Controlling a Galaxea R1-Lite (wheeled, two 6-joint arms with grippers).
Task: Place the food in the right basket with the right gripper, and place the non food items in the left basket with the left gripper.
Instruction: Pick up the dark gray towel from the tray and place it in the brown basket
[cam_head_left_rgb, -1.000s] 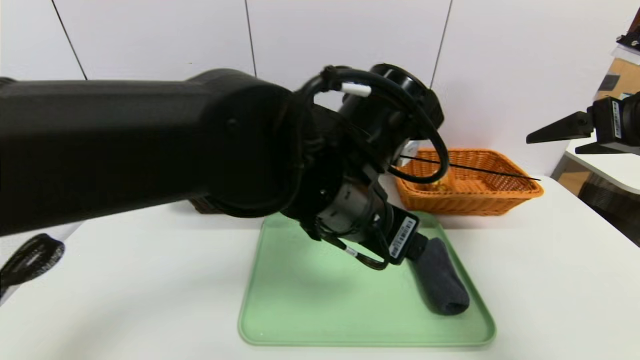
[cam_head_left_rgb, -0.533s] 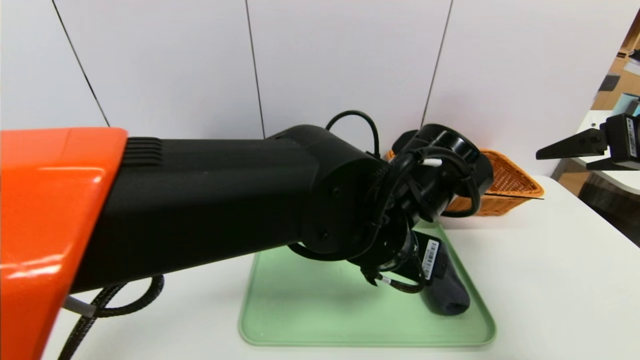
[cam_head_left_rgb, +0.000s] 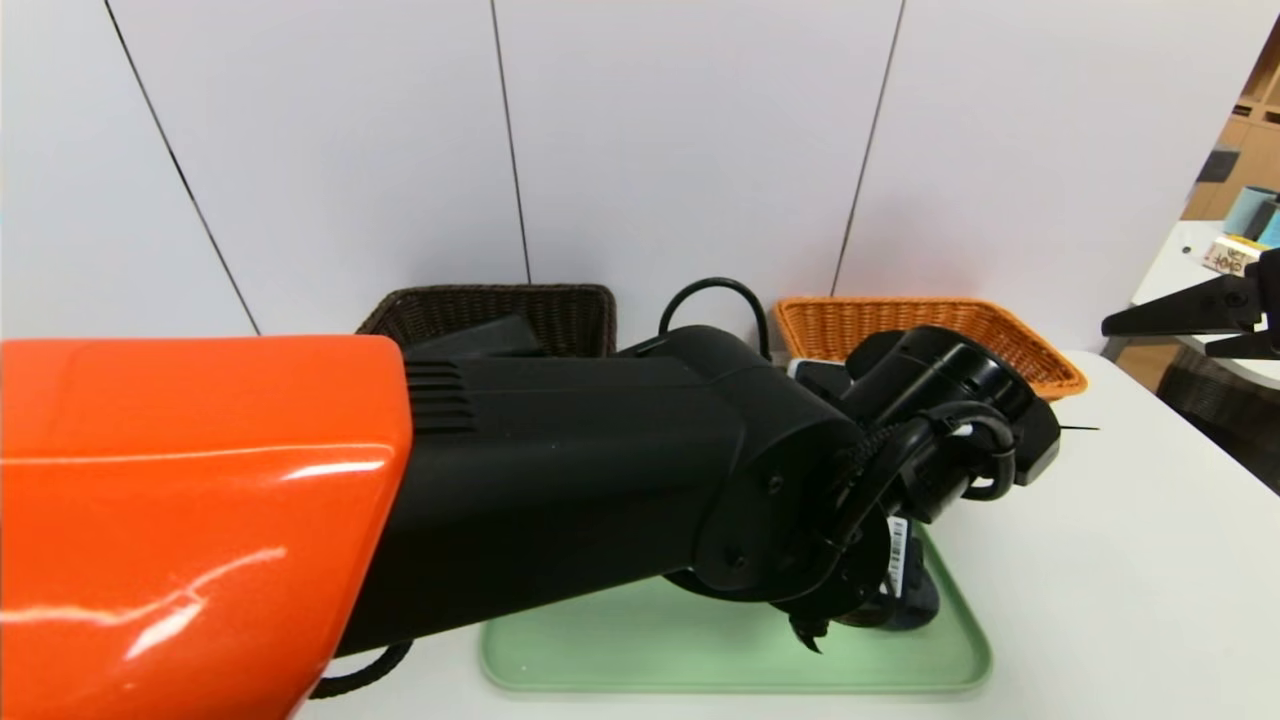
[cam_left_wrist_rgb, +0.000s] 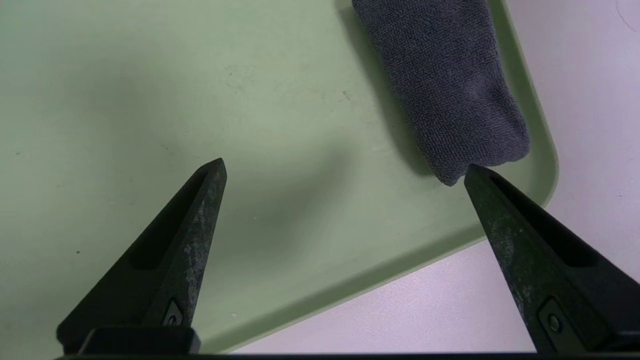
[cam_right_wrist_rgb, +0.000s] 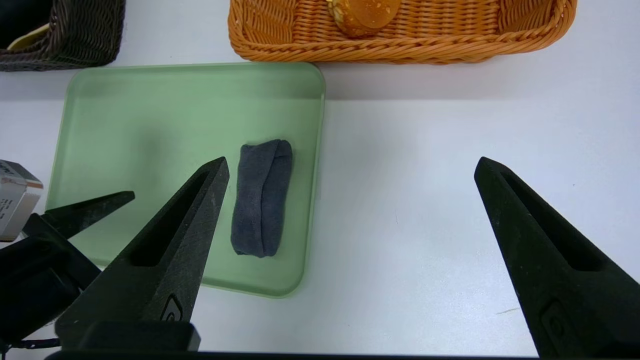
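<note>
The left arm (cam_head_left_rgb: 570, 480) stretched from the lower left across the middle of the head view, its gripper (cam_left_wrist_rgb: 345, 167) open, while the right gripper (cam_right_wrist_rgb: 352, 160) stood open at the right edge.

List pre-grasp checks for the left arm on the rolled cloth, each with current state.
1. Left gripper open and empty: ok.
2. Cloth lying on the green tray, nothing on top of it: ok.
3. Cloth between the left gripper's fingers: not ok; one fingertip is by the cloth's end, the gap is over bare tray.
4. Right gripper empty and off to the right, out of the way: ok.
5. Bun in the orange basket: ok.
6. Cloth in the dark basket: not ok, placement pending.
</note>
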